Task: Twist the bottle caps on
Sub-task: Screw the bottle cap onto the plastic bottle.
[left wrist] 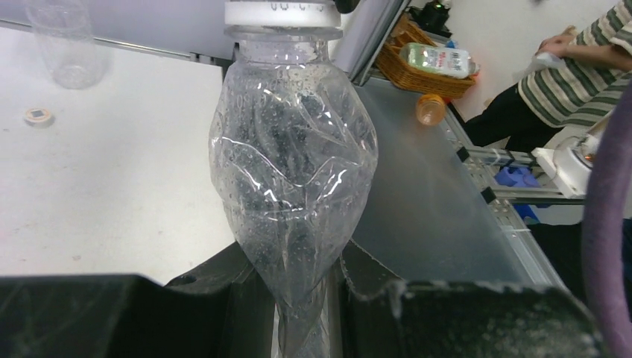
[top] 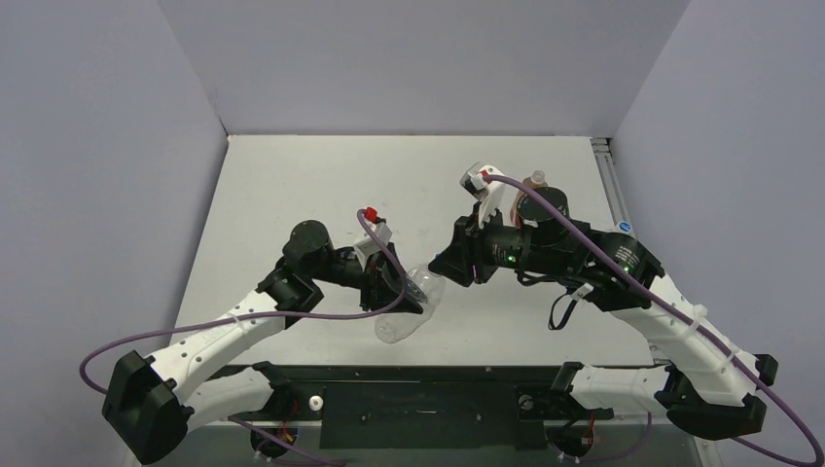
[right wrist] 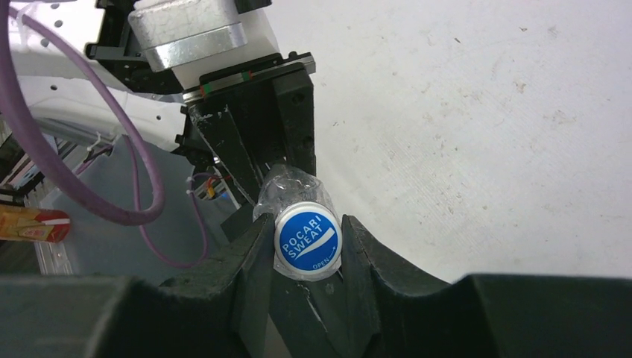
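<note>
The only words that could be read stood on the blue-and-white cap (right wrist: 307,242), low in the middle of the right wrist view. "POCARI SWEAT" ran in white capitals over two slanted lines on the blue face. Beneath a white swoosh, much smaller, was "OPEN", with what seemed to be a short arrow. In the left wrist view, the cap's white rim at the top edge bore raised marks too faint to read. The label on the labelled bottle (left wrist: 436,58) at the upper right was blurred. In the top view, a round blue cap beyond the right arm was too small to read.
</note>
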{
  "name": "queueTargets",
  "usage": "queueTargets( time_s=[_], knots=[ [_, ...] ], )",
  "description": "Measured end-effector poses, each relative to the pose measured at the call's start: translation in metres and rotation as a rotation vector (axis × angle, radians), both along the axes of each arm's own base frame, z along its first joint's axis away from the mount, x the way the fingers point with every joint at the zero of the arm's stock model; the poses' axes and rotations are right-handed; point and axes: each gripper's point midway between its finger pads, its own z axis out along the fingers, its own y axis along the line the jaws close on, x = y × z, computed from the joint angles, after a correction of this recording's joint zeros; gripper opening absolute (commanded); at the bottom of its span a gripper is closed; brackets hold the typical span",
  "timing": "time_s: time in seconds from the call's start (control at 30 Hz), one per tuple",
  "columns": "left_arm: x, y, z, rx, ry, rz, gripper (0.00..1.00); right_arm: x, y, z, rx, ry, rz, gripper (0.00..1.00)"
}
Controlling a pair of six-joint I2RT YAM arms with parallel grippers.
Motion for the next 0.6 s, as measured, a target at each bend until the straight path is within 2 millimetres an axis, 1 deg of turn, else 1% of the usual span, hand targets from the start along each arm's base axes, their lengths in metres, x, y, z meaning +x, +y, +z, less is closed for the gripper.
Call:
queueTargets(
  time_s=[0.03, 0.07, 0.27, 0.4, 0.53, 0.57, 0.6],
  knots=[
    [0.002, -0.001, -0.001, 0.004, -0.007, 0.015, 0.0, 0.001, -0.001, -0.001, -0.003, 0.006, -0.013, 0.0],
    [0.006, -0.002, -0.002, 0.01, -0.016, 0.036, 0.0, 0.004, -0.001, -0.002, -0.004, 0.012, -0.032, 0.0],
    [0.029, -0.013, -0.007, 0.05, -0.111, 0.228, 0.0, 0.024, -0.01, -0.007, -0.009, 0.062, -0.209, 0.0],
    [0.055, -0.019, -0.018, 0.115, -0.198, 0.423, 0.0, 0.045, -0.018, -0.017, -0.024, 0.105, -0.381, 0.0],
    [0.079, -0.021, -0.027, 0.178, -0.261, 0.583, 0.0, 0.064, -0.023, -0.026, -0.027, 0.14, -0.535, 0.0],
    [0.085, -0.021, -0.028, 0.19, -0.272, 0.609, 0.0, 0.069, -0.025, -0.028, -0.023, 0.146, -0.576, 0.03],
    [0.09, -0.021, -0.028, 0.2, -0.281, 0.631, 0.0, 0.072, -0.026, -0.028, -0.019, 0.149, -0.601, 0.14]
  ],
)
